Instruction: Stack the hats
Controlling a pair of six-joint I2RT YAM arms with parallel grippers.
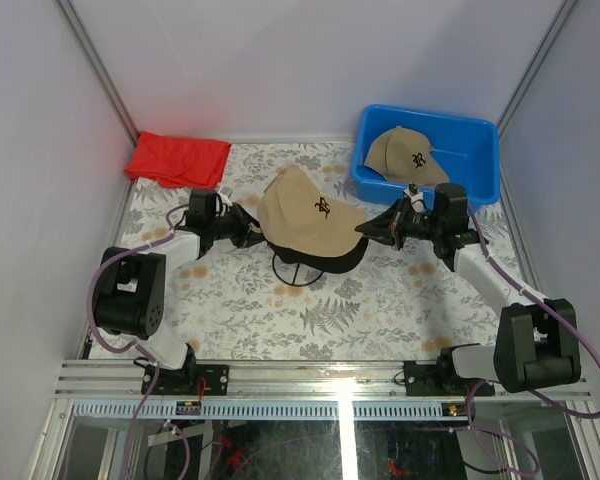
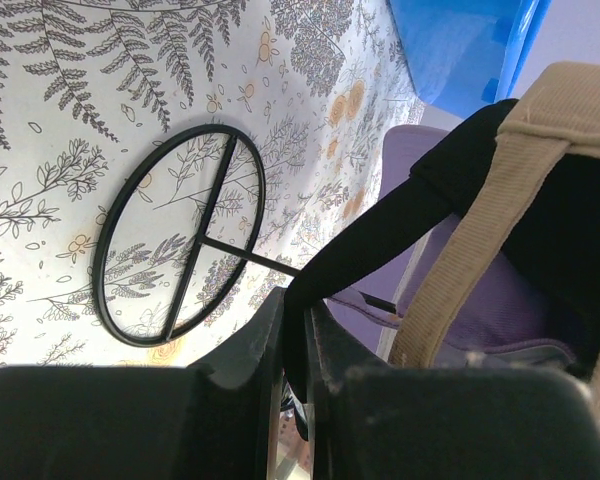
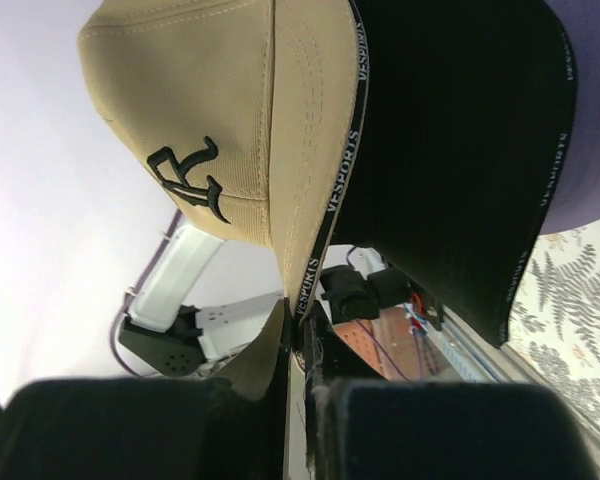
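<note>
While the left hand [image 1: 248,226] and the right hand [image 1: 372,228] meet a pile of caps from either side, the pile sits over a black wire stand [image 1: 292,272] in the middle of the desk [image 1: 250,320]. The top tan cap [image 1: 305,212] lies uppermost, with the black cap [image 1: 342,262] under it. The wrist views show the purple cap [image 3: 592,100] lowest.

The left hand's fingers [image 2: 265,340] are pressed together on a black fabric edge at the left side of the black cap. The right hand's fingers [image 3: 270,350] are pinched tight on the edge of the top tan cap's brim, which points right.

Far right, the second tan cap [image 1: 405,155] rests inside a blue bin [image 1: 480,150], well apart from the pile. A red cloth [image 1: 178,158] lies flat at the far left corner.
</note>
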